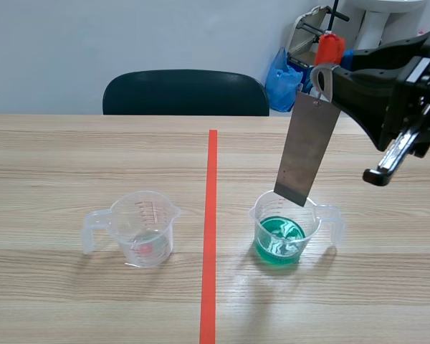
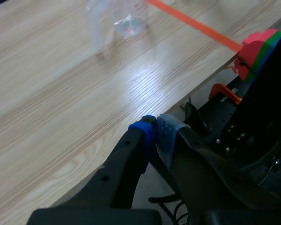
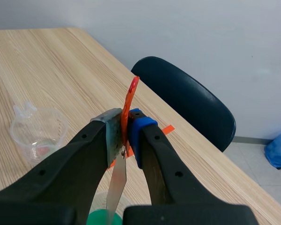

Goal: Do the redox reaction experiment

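A thin strip (image 1: 306, 147) of dull grey metal, smooth and matt, is seen right of centre. The left cup (image 1: 140, 228) and right cup (image 1: 317, 223), low in the frame, are made of clear, glossy plastic. Shiny green liquid (image 1: 279, 240) is held in the right cup. The table (image 1: 72, 158) is finished in pale wood grain with a soft sheen. The right gripper (image 3: 126, 129) is formed of matt black plastic.

Metal strip (image 1: 306, 147) tilted over green-liquid cup (image 1: 283, 229) — clear cup (image 1: 140, 228) apart.

light: bright, even; shadows: soft, faint beside green-liquid cup (image 1: 287, 233); glare: pale sheen on table (image 2: 136, 77)
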`<state>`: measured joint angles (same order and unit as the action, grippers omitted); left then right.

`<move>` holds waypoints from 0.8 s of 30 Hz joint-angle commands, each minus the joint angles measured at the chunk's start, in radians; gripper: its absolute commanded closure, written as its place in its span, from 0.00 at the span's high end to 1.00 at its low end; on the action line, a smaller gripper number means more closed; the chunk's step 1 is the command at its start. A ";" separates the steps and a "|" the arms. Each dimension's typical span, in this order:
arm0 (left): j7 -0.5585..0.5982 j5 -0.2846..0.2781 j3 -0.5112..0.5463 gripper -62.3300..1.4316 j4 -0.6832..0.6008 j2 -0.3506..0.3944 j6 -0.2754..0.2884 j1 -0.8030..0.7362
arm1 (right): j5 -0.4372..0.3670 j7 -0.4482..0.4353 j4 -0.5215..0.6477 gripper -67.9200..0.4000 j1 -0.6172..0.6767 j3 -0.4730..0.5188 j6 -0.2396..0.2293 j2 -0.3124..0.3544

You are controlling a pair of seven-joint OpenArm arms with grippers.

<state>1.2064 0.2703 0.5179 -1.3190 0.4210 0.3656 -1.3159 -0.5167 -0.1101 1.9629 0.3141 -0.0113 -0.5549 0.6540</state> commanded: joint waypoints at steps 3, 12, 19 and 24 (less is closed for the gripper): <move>-0.005 -0.011 -0.001 0.07 0.010 0.007 -0.004 -0.001 | -0.011 -0.019 0.015 0.02 -0.009 0.012 0.003 0.005; -0.045 -0.097 -0.001 0.94 0.025 0.006 0.057 -0.001 | -0.011 -0.020 0.015 0.02 -0.009 0.012 0.003 0.005; -0.046 -0.156 -0.001 1.00 0.025 0.006 0.078 -0.001 | -0.011 -0.019 0.015 0.02 -0.009 0.012 0.000 0.005; -0.045 -0.166 -0.001 1.00 0.025 0.007 0.077 -0.001 | -0.011 -0.019 0.015 0.02 -0.009 0.012 -0.015 0.005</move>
<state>1.1484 0.1108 0.5175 -1.2846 0.4244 0.4450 -1.3159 -0.5167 -0.1101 1.9629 0.3141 -0.0113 -0.5720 0.6540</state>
